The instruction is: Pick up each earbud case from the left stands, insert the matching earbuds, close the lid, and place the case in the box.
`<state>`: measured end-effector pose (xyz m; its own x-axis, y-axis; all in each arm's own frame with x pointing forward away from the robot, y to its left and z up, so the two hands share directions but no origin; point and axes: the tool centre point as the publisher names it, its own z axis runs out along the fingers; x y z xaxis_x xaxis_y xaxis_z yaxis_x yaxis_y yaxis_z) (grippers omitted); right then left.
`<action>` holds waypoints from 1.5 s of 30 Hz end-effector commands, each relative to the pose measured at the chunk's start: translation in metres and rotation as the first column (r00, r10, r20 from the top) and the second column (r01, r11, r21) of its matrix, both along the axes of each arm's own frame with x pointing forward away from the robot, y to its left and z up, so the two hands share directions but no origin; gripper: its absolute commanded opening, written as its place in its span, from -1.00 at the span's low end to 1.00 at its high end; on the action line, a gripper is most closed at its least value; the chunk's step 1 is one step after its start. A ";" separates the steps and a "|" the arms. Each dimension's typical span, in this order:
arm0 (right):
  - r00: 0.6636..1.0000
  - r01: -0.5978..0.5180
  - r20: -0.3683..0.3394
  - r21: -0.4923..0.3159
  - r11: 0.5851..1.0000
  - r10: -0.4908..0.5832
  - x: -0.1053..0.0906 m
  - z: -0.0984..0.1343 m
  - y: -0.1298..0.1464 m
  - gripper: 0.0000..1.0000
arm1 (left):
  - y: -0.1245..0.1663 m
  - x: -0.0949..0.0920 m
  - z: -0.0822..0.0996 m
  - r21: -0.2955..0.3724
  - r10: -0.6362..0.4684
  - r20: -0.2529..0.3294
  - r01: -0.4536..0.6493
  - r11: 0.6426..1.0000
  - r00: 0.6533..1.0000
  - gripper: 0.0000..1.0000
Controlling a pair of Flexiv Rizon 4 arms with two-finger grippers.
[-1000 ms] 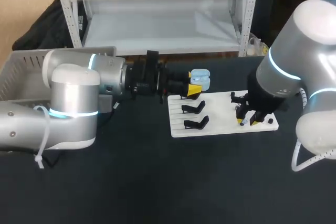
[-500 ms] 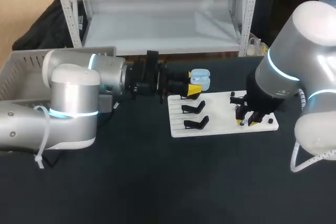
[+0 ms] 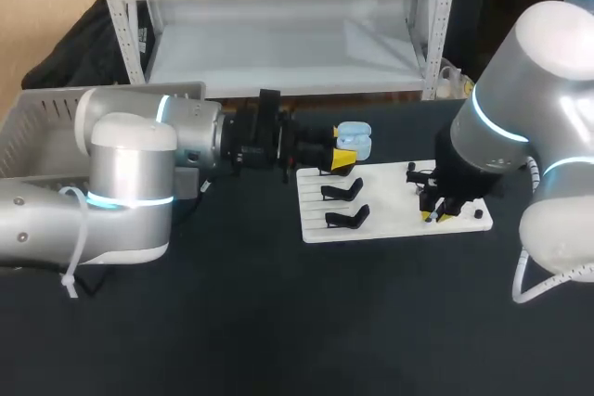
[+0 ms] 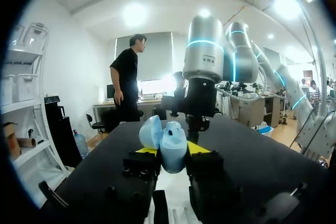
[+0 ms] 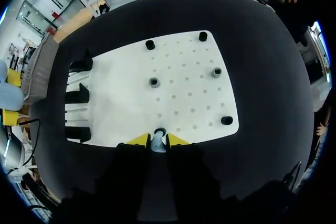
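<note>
Earbud case (image 4: 170,148): lid open, clamped by left end effector (image 4: 172,151), raised near the stands (image 3: 342,192).
Earbud (image 5: 159,141): pinched by right end effector (image 5: 157,139) at white board (image 5: 184,77) edge.
Risk: earbud may be dropped if gripped shallowly.

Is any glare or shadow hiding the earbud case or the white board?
Head view: even light, the earbud case in the left tool stands out against the dark table. Left wrist view: bright lights behind it, yet the case is not washed out. Right wrist view: the white board is bright, its sockets distinct.
</note>
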<state>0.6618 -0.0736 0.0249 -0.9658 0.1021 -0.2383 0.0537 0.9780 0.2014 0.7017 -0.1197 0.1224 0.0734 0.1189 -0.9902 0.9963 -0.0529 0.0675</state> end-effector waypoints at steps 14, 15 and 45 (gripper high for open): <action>0.999 0.012 0.040 0.008 1.000 -0.013 -0.013 0.036 -0.010 -1.00 | 0.000 -0.001 0.000 0.001 0.004 0.001 -0.004 1.000 1.000 -1.00; 0.999 0.013 0.041 0.014 1.000 -0.013 -0.013 0.041 -0.011 -1.00 | 0.000 -0.001 0.000 0.001 0.004 0.001 -0.004 1.000 1.000 -1.00; 0.848 -0.523 0.036 -0.099 0.847 0.528 -0.008 0.183 0.059 -1.00 | 0.000 -0.001 0.000 0.001 0.004 0.001 -0.004 1.000 1.000 -1.00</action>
